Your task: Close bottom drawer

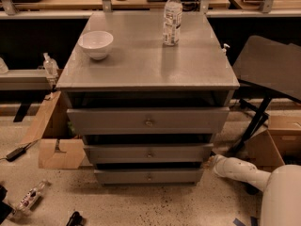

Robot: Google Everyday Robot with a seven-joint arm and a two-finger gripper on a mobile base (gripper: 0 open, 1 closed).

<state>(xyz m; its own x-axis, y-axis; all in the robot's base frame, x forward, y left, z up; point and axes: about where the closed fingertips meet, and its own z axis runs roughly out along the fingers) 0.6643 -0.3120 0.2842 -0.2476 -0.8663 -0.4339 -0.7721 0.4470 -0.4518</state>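
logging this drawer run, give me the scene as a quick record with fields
furniture: grey wooden three-drawer cabinet
target: bottom drawer, narrowest grey wooden front, small round metal knob, dark gap above it
gripper: gripper at the tip of the white robot arm, low right, by the middle drawer's right end; contact cannot be told
on top: white ceramic bowl front left, clear plastic water bottle upright at back
floor: brown cardboard box left of cabinet
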